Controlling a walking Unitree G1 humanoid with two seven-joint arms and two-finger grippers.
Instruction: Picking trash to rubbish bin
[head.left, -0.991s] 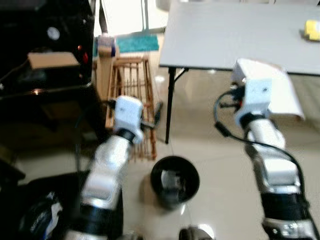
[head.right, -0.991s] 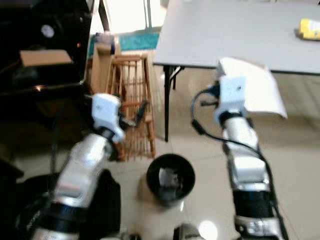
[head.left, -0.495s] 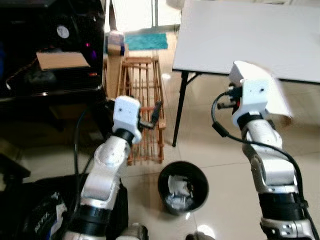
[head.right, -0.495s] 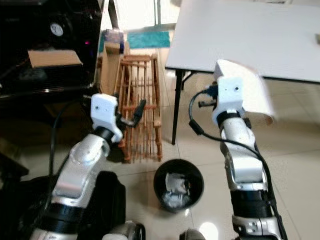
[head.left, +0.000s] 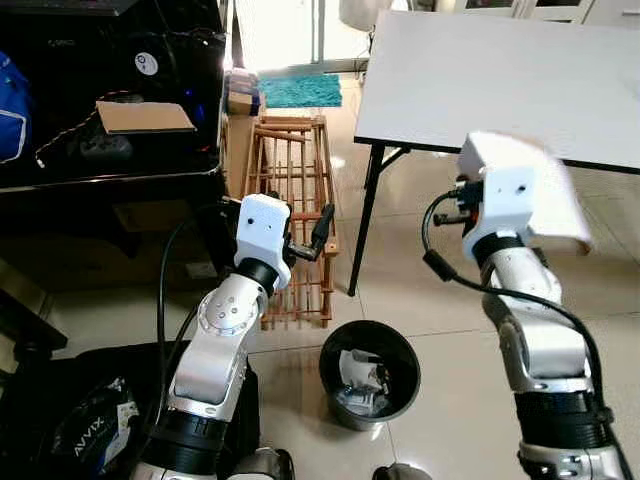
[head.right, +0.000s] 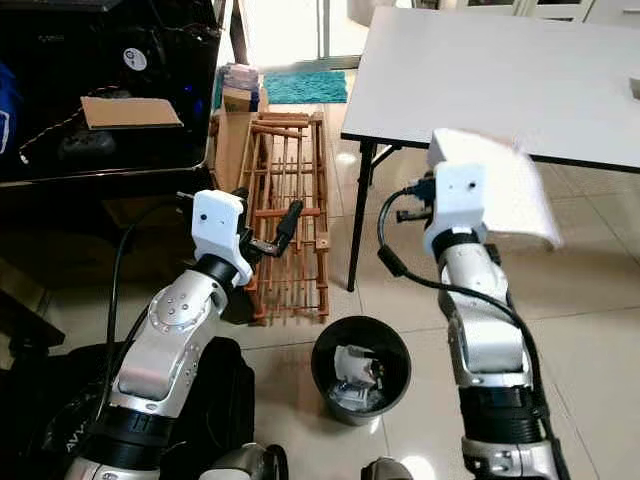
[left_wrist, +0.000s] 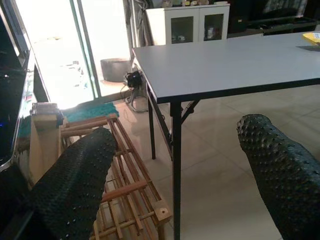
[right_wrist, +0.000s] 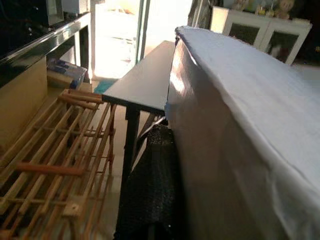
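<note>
White, bent piece of packaging (head.left: 545, 190) is getting pinched in the right gripper (right_wrist: 160, 165) jaws, up beside the grey table (head.left: 500, 80). Round black rubbish bin (head.left: 370, 375) is sitting on glossy floor tiles below. Left gripper (left_wrist: 172, 165) is hanging with nubby jaws spread near the slatted wooden rack (head.left: 295, 230).

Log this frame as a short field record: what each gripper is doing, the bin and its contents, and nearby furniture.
right gripper: raised, shut on white packaging piece
left gripper: raised, open, empty
rubbish bin: black, round, on tiled floor between the arms, trash inside
packaging over bin: no, it is held beyond the bin, near the table edge
grey table: ahead right
wooden rack: ahead left
</note>
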